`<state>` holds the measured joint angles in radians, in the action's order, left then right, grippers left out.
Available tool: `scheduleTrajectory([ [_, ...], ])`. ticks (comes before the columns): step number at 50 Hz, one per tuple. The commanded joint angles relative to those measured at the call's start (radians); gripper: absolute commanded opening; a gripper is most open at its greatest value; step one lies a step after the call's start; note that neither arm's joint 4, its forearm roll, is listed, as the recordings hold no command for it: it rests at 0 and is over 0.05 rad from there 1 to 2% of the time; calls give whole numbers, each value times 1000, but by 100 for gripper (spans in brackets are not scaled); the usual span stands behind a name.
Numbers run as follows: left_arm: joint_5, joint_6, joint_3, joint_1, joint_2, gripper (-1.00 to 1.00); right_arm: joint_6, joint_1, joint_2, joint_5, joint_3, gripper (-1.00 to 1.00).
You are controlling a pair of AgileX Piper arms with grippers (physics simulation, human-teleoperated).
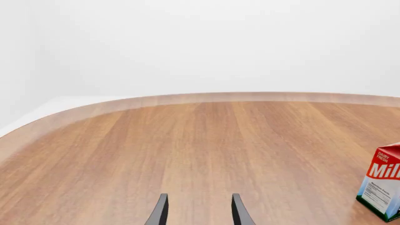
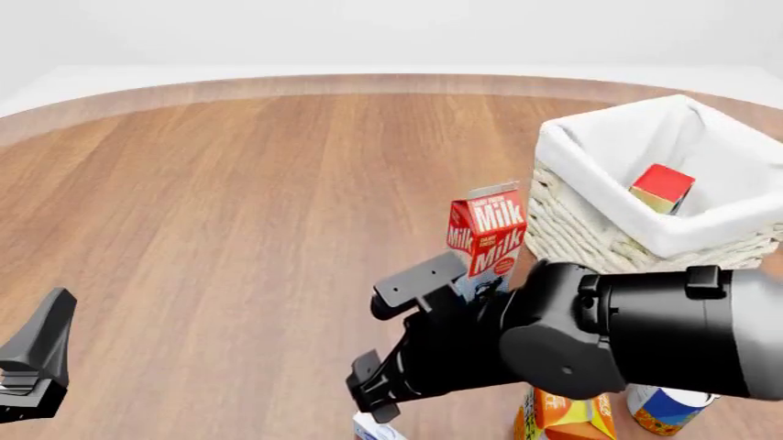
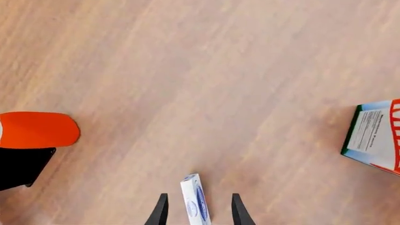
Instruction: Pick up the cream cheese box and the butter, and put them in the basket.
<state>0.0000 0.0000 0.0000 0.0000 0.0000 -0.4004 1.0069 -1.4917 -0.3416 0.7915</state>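
Note:
The cream cheese box (image 3: 195, 199), a small white box with blue print, stands on edge on the table between my right gripper's (image 3: 197, 206) fingers. The gripper is open and neither finger touches the box. In the front view only a corner of the cream cheese box (image 2: 370, 428) shows under the right arm. The butter (image 2: 662, 188), a red box with a pale end, lies inside the basket (image 2: 588, 225) at the far right. My left gripper (image 1: 197, 206) is open over bare table, low at the left in the front view (image 2: 39, 362).
A red-and-white milk carton (image 2: 487, 234) stands just left of the basket, right behind my right arm. An orange juice carton (image 2: 570, 417) and a round can (image 2: 667, 410) sit at the near right. An orange-red rounded shape (image 3: 37, 130) shows in the right wrist view.

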Motion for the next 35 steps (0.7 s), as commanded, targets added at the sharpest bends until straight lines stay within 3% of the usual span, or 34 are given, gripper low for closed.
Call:
scheduleTrajectory([
  [1,0,0,0,0,0,100,-18,15,-25,25,-11,100],
  [35,0,0,0,0,0,100,-68,44,-84,86,-53,100],
])
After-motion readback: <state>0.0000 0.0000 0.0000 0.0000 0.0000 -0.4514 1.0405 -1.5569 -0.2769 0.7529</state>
